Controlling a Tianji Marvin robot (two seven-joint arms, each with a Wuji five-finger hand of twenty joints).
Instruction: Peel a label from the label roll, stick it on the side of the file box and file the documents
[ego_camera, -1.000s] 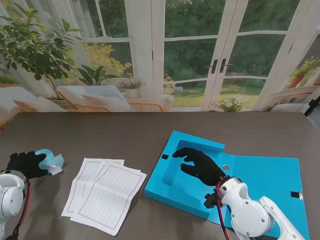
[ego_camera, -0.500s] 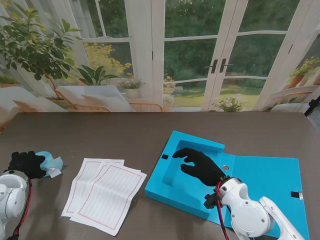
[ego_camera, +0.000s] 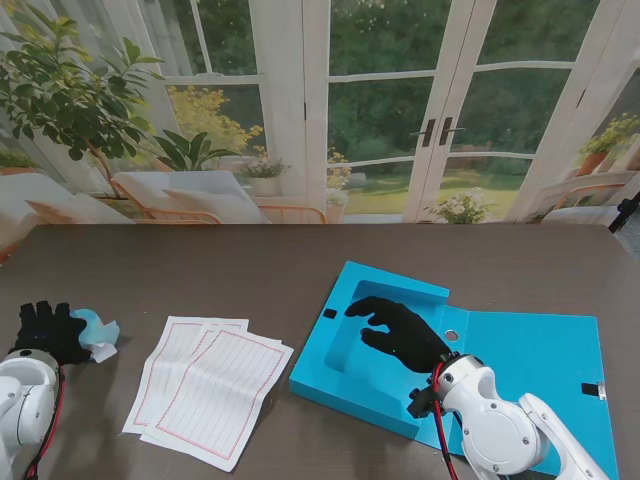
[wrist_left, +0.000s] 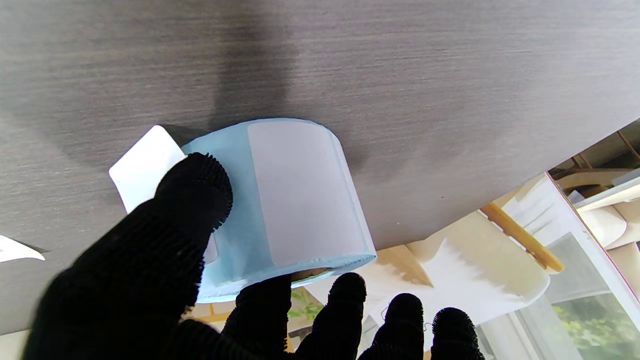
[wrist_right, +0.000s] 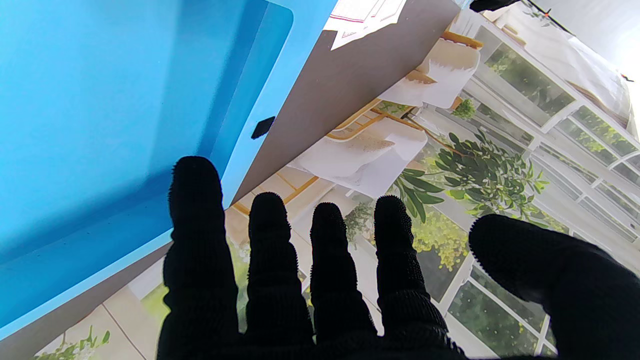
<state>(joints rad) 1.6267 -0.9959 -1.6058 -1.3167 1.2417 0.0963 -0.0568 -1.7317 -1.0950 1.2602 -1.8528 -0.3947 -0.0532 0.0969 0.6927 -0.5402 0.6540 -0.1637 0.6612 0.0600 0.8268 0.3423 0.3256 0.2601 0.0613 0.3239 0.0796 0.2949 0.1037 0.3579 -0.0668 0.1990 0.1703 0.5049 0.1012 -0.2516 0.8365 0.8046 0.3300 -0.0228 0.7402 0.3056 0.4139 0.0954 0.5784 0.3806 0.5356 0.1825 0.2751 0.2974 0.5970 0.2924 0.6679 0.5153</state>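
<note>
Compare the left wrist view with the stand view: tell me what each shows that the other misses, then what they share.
Only the left wrist view shows the white label lying on the roll's curved face and a loose white label end sticking out beside the thumb. Only the stand view shows the open blue file box, the right hand over its tray, and most of the lined documents. Both show the left hand at the light blue label roll on the dark table.

Label roll (ego_camera: 95, 330) far left, documents (ego_camera: 210, 385) middle, file box (ego_camera: 380, 345) right.
</note>
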